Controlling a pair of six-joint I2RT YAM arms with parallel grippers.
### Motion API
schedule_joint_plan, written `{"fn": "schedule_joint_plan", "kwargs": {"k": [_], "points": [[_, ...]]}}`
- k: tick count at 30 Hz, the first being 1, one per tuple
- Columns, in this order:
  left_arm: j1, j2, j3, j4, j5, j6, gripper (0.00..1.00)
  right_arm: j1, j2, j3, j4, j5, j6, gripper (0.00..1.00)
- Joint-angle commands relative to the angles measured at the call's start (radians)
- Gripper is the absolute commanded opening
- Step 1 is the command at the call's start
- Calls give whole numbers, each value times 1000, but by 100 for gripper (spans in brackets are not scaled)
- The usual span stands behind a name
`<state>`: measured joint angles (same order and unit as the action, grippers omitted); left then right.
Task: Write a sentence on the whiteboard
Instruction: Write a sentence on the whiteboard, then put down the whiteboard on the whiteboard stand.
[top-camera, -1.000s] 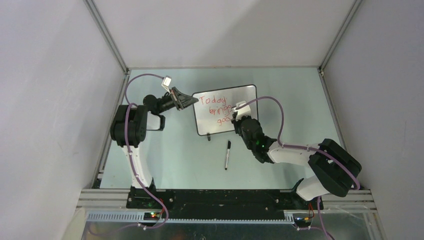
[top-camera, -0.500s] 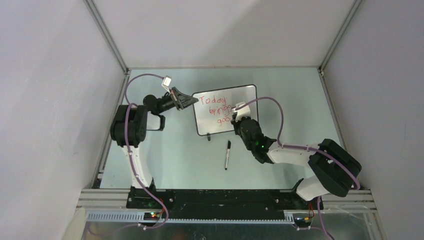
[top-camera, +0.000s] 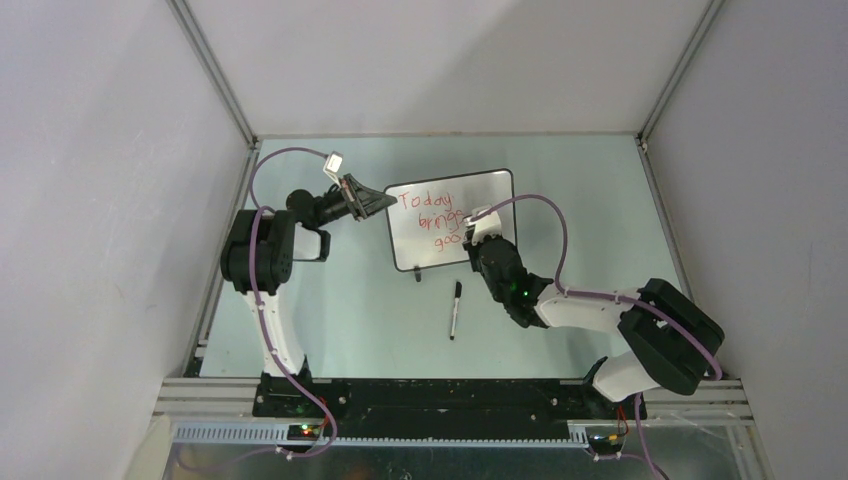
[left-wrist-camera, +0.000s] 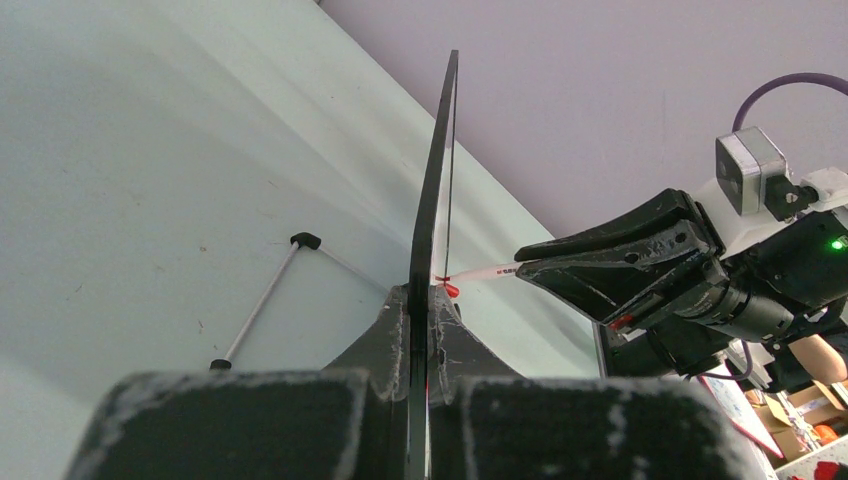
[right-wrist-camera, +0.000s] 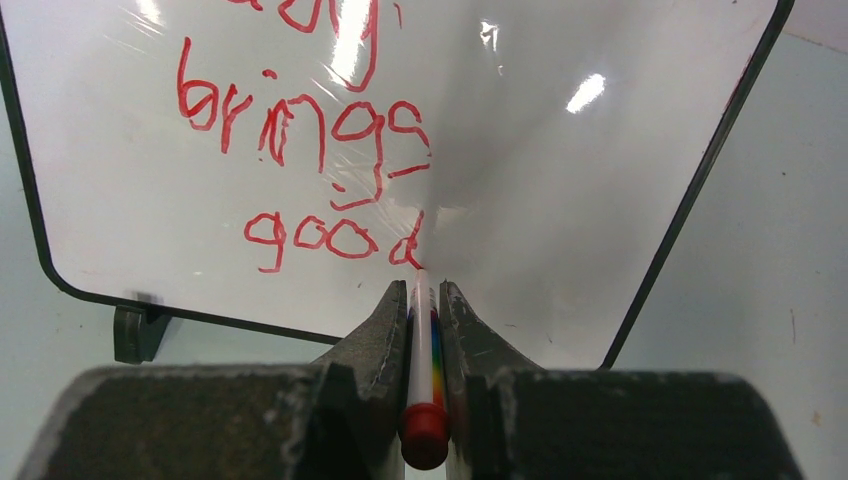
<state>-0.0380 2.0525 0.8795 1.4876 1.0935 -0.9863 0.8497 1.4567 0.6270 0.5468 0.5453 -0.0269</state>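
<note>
Your left hand (left-wrist-camera: 421, 300) is pressed together on the left edge of the whiteboard (top-camera: 490, 200), which stands near the middle of the pale green tabletop (top-camera: 330, 300). Your right hand (right-wrist-camera: 423, 292) pinches a red marker (right-wrist-camera: 422, 340), its tip at the last letter of the sentence (top-camera: 437, 219), red words reading "Today brings good". A black pen (top-camera: 455, 308) lies on the tabletop just in front of the board. Plain grey walls (top-camera: 420, 60) close in three sides.

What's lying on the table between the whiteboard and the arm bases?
A black marker lies there, clear of the whiteboard; the top view shows it.
</note>
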Motion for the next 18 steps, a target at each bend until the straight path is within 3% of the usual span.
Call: {"fn": "schedule_joint_plan", "kwargs": {"k": [1, 8, 18], "points": [[8, -20, -2, 49, 5, 29, 0, 0, -34, 2, -21, 42, 9, 0], [8, -24, -6, 48, 5, 35, 2, 2, -190, -35, -30, -48, 32, 0], [10, -41, -21, 49, 7, 46, 33, 6, -337, -52, -130, -65, 90, 0]]}}
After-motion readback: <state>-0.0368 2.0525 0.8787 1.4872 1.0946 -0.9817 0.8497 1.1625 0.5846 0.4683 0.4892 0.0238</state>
